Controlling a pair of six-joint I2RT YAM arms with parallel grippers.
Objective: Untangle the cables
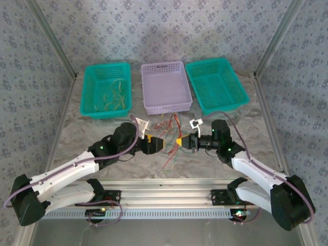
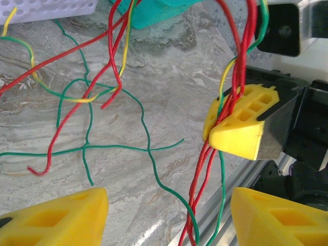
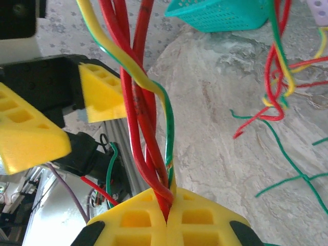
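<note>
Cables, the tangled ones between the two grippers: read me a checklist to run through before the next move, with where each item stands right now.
1. Right gripper shut on the cables: ok.
2. Left gripper open, ready to grasp: ok.
3. A strand sits between the left jaws: cannot tell; red and green strands hang in line with the gap, depth unclear.
4. Cables separated: not ok; red, yellow and green twist together above the right jaws.
5. Loose green strands lie flat on the table: ok.

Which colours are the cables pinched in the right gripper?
Red, yellow and green cables, best seen in the right wrist view.
</note>
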